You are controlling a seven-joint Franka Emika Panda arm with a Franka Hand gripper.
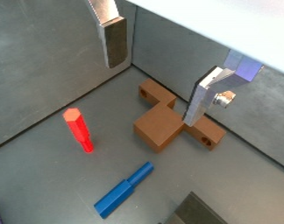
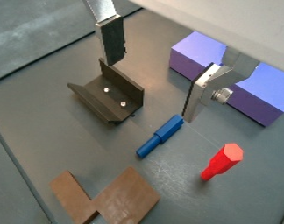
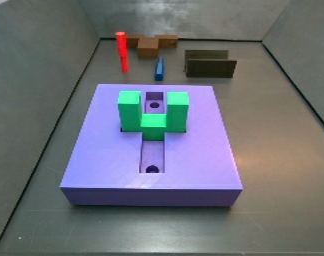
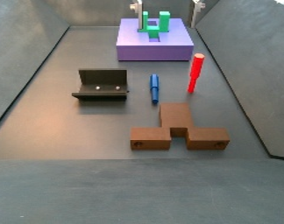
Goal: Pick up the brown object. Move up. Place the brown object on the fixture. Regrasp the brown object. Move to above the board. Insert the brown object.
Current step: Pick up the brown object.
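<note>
The brown object (image 4: 175,128) is a T-shaped piece lying flat on the grey floor, with a round hole in each end (image 1: 148,88) of its crossbar; it also shows in the wrist view (image 2: 110,200) and, far off, in the side view (image 3: 157,43). The dark fixture (image 4: 101,85) stands apart from it, empty (image 2: 107,94). The lavender board (image 3: 154,140) carries a green U-shaped block (image 3: 154,110). My gripper (image 1: 152,87) hangs high and open with nothing between its fingers (image 2: 111,39). In a side view the gripper (image 4: 166,9) shows at the top edge, above the floor near the blue peg, well away from the brown object.
A red peg (image 4: 195,72) stands upright and a blue peg (image 4: 154,87) lies on the floor between the fixture and the brown object. Grey walls (image 3: 45,110) close in the floor on all sides.
</note>
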